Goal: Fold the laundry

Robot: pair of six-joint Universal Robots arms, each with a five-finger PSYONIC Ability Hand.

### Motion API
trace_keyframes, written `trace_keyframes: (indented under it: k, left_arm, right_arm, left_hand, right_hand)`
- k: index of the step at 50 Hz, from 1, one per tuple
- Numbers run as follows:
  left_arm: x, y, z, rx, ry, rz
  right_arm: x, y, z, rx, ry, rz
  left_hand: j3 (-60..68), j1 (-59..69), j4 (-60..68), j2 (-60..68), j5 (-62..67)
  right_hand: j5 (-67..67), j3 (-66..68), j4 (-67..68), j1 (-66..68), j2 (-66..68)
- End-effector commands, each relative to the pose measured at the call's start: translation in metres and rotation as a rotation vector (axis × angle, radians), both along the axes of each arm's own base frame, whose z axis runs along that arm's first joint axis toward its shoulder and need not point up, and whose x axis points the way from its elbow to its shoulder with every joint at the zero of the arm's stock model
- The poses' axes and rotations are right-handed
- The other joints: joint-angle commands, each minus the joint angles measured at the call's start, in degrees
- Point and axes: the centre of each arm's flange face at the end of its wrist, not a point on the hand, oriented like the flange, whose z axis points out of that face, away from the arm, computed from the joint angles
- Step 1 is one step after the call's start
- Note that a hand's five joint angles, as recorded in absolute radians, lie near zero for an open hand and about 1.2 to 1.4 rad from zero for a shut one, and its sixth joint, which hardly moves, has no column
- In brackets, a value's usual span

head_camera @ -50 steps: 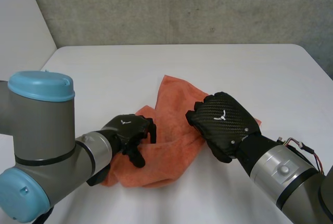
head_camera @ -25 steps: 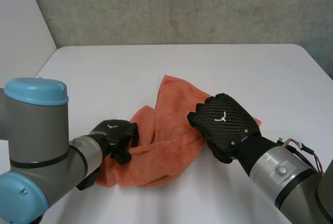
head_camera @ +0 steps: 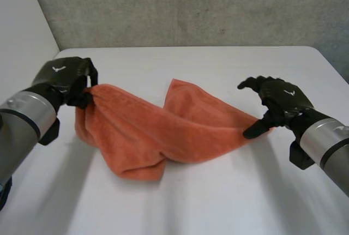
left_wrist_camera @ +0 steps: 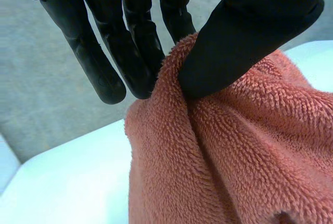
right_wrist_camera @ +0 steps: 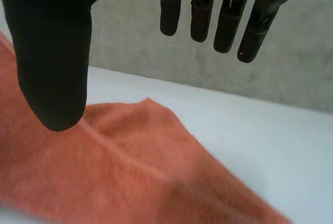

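Left hand (head_camera: pixel 62 77) pinches a corner of the one orange towel (head_camera: pixel 163 131); right hand (head_camera: pixel 281 98) spread open beside it.

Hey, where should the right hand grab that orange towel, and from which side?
Probably the tapered end of the orange towel beside the right hand's thumb, approached from the robot's right and pinched between thumb and fingers. The left hand pinches the opposite corner, raised, so the cloth narrows to a graspable point there. The right hand is open.
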Motion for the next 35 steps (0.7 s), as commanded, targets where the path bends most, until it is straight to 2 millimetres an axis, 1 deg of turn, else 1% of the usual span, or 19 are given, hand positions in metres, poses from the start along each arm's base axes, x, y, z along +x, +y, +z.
trace_keyframes:
  k: [1, 2, 4, 7, 9, 10, 12, 13, 14, 15, 17, 18, 19, 20, 21, 22, 23, 25, 35]
  left_arm:
    - [0.015, -0.014, 0.0, 0.002, 0.002, 0.056]
    - [0.017, -0.016, 0.001, 0.001, 0.003, 0.064]
    - [0.018, -0.017, 0.0, 0.002, 0.003, 0.067]
    - [0.018, -0.017, -0.001, 0.005, 0.003, 0.065]
    - [0.017, -0.013, -0.002, 0.011, 0.001, 0.061]
    - [0.017, -0.013, -0.002, 0.011, 0.001, 0.061]
    - [0.017, -0.012, -0.001, 0.008, 0.002, 0.059]
    - [0.017, -0.009, 0.002, 0.001, 0.004, 0.058]
    - [0.018, -0.005, 0.006, -0.011, 0.007, 0.055]
    - [0.018, -0.005, 0.006, -0.011, 0.007, 0.055]
    - [0.019, 0.005, 0.013, -0.036, 0.013, 0.051]
    - [0.019, 0.005, 0.013, -0.036, 0.013, 0.051]
    - [0.02, 0.01, 0.017, -0.051, 0.017, 0.05]
    - [0.02, 0.01, 0.017, -0.051, 0.017, 0.05]
    - [0.021, 0.015, 0.021, -0.065, 0.019, 0.048]
    - [0.022, 0.019, 0.026, -0.081, 0.023, 0.048]
    - [0.022, 0.019, 0.026, -0.081, 0.023, 0.048]
    - [0.023, 0.026, 0.031, -0.103, 0.027, 0.046]
    - [0.026, 0.035, 0.032, -0.108, 0.027, 0.049]
  right_arm:
    - [-0.003, 0.005, -0.034, 0.183, 0.023, 0.027]
    - [-0.003, 0.005, -0.034, 0.183, 0.023, 0.027]
    - [0.0, 0.007, -0.046, 0.235, 0.028, 0.05]
    - [0.002, 0.006, -0.052, 0.25, 0.031, 0.058]
    - [0.003, -0.001, -0.062, 0.273, 0.039, 0.054]
    - [0.003, -0.001, -0.062, 0.273, 0.039, 0.054]
    - [0.007, -0.018, -0.067, 0.26, 0.046, 0.045]
    - [0.007, -0.018, -0.067, 0.26, 0.046, 0.045]
    - [0.009, -0.024, -0.07, 0.256, 0.055, 0.045]
    - [0.009, -0.024, -0.07, 0.256, 0.055, 0.045]
    - [0.016, -0.034, -0.072, 0.228, 0.078, 0.048]
    - [0.016, -0.034, -0.072, 0.227, 0.078, 0.048]
    - [0.02, -0.038, -0.072, 0.211, 0.092, 0.047]
    - [0.022, -0.043, -0.072, 0.194, 0.105, 0.032]
    - [0.022, -0.043, -0.072, 0.194, 0.105, 0.032]
    - [0.022, -0.048, -0.073, 0.186, 0.118, 0.011]
    - [0.021, -0.053, -0.074, 0.178, 0.126, -0.007]
    - [0.021, -0.056, -0.072, 0.166, 0.128, -0.024]
    - [0.023, -0.071, -0.061, 0.084, 0.109, -0.041]
  left_hand:
    - [10.45, 12.37, 10.28, 10.28, 11.19]
    - [10.45, 12.37, 10.28, 10.28, 11.19]
    - [10.45, 12.37, 10.28, 10.28, 11.19]
    - [10.45, 12.37, 10.28, 10.28, 11.19]
    - [10.45, 12.37, 10.28, 10.28, 11.19]
    - [10.45, 12.37, 10.28, 10.28, 11.19]
    - [10.45, 12.37, 10.28, 10.28, 11.19]
    - [10.45, 12.37, 10.28, 10.28, 11.19]
    - [10.45, 12.37, 10.28, 10.28, 11.19]
    - [10.45, 12.37, 10.28, 10.28, 11.19]
    - [10.45, 12.37, 10.28, 10.28, 11.19]
    - [10.45, 12.37, 10.28, 10.28, 11.19]
    - [10.45, 12.37, 10.28, 10.28, 11.19]
    - [10.45, 12.37, 10.28, 10.28, 11.19]
    - [10.45, 12.37, 10.28, 10.28, 11.19]
    - [10.45, 12.37, 10.28, 10.28, 11.19]
    - [10.45, 12.37, 10.28, 10.28, 11.19]
    - [10.45, 12.37, 10.28, 10.28, 11.19]
    - [10.45, 12.37, 10.28, 10.28, 11.19]
  right_hand:
    - [-1.77, -1.89, -2.28, -0.61, -5.74]
    - [-1.77, -1.89, -2.28, -0.61, -5.74]
    - [-1.94, -2.06, -2.45, -0.78, -5.91]
    - [-2.11, -2.23, -2.62, -0.94, -6.08]
    - [-2.28, -2.4, -2.79, -1.11, -6.25]
    - [-2.28, -2.4, -2.79, -1.11, -6.25]
    - [-2.28, -2.4, -2.79, -1.11, -6.25]
    - [-2.28, -2.4, -2.79, -1.11, -6.25]
    - [-2.11, -2.23, -2.62, -0.95, -6.08]
    - [-2.11, -2.23, -2.62, -0.94, -6.08]
    - [-1.61, -1.73, -2.12, -0.44, -5.58]
    - [-1.61, -1.73, -2.12, -0.44, -5.58]
    - [-1.44, -1.56, -1.95, -0.27, -5.41]
    - [-1.1, -1.23, -1.61, 0.06, -5.08]
    - [-1.1, -1.22, -1.61, 0.06, -5.07]
    - [-0.93, -1.06, -1.44, 0.23, -4.91]
    - [-0.6, -0.72, -1.11, 0.57, -4.57]
    - [0.24, 0.12, -0.27, 1.4, -3.73]
    - [3.27, 3.15, 2.76, 4.43, -0.7]
